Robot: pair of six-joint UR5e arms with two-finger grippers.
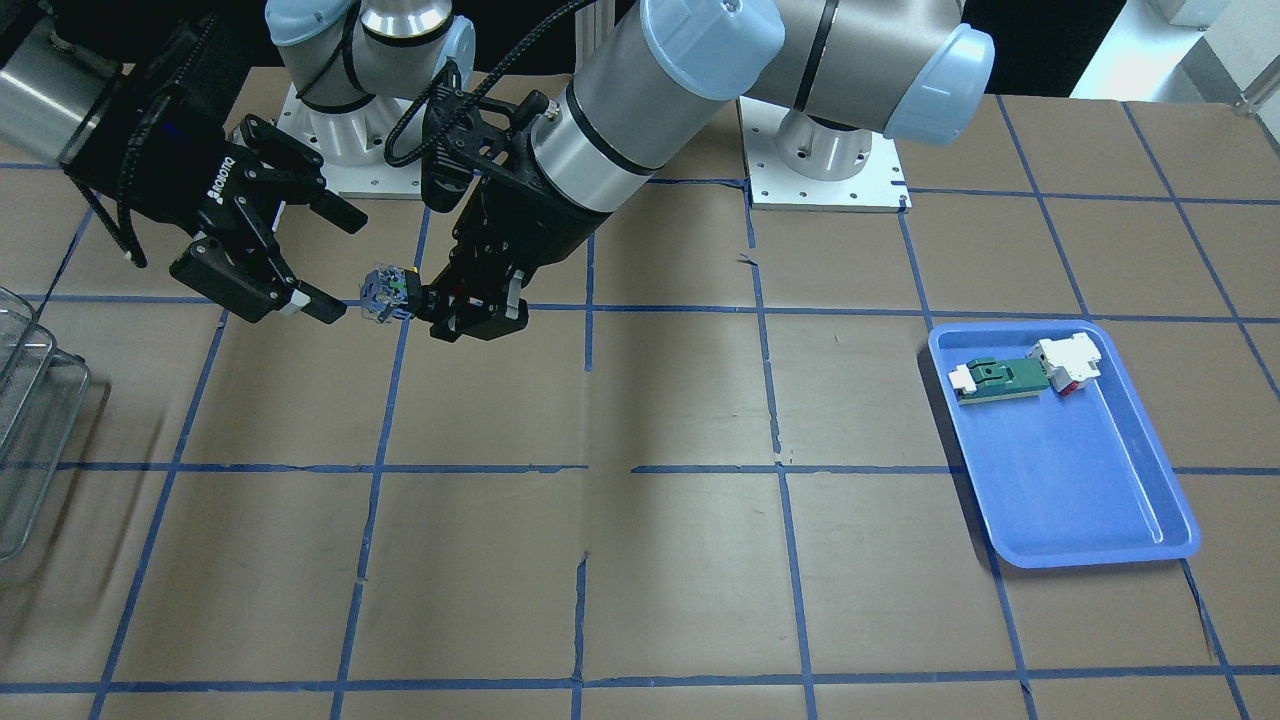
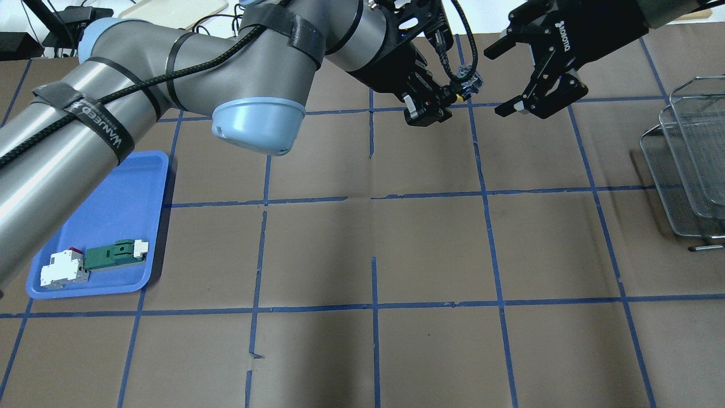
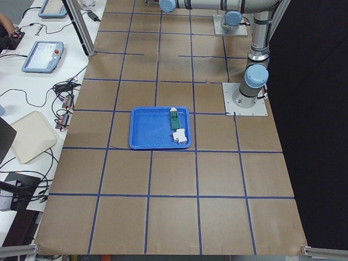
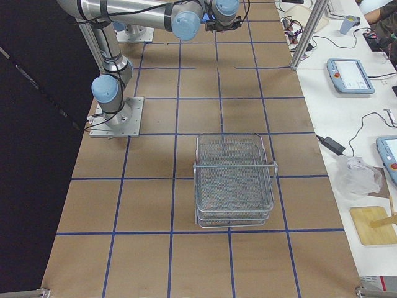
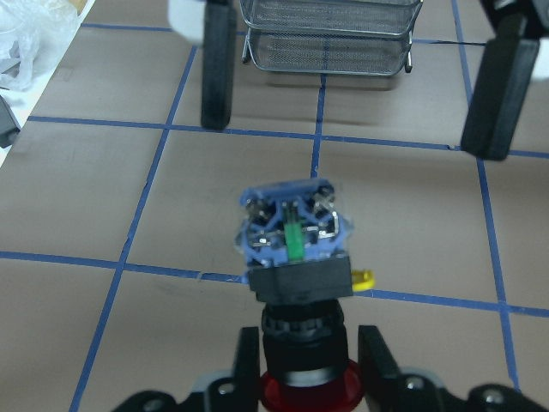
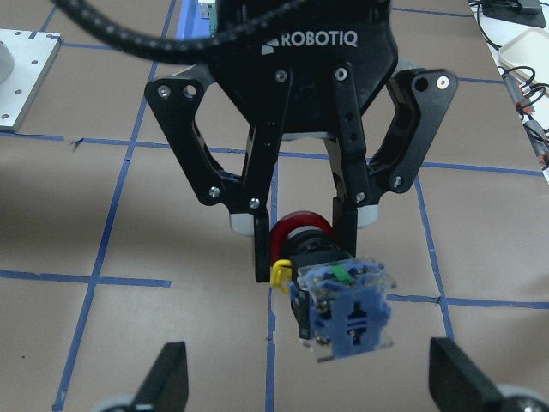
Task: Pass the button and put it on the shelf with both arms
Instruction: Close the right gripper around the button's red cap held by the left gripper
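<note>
My left gripper (image 2: 450, 97) is shut on the button (image 2: 465, 84), gripping its black body near the red cap, and holds it above the table with the silvery-blue terminal base pointing at my right gripper. The left wrist view shows the button (image 5: 296, 249) between the fingers (image 5: 249, 365). My right gripper (image 2: 494, 82) is open, its fingertips just short of the terminal base and not touching it. In the right wrist view the button (image 6: 339, 300) sits between my open fingers (image 6: 167, 378). The wire shelf (image 2: 685, 147) stands at the table's right edge.
A blue plastic tray (image 2: 113, 215) at the left holds a green and white connector block (image 2: 93, 262). Brown paper with a blue tape grid covers the table. The shelf also shows in the front view (image 1: 30, 420) and in the right exterior view (image 4: 234, 180).
</note>
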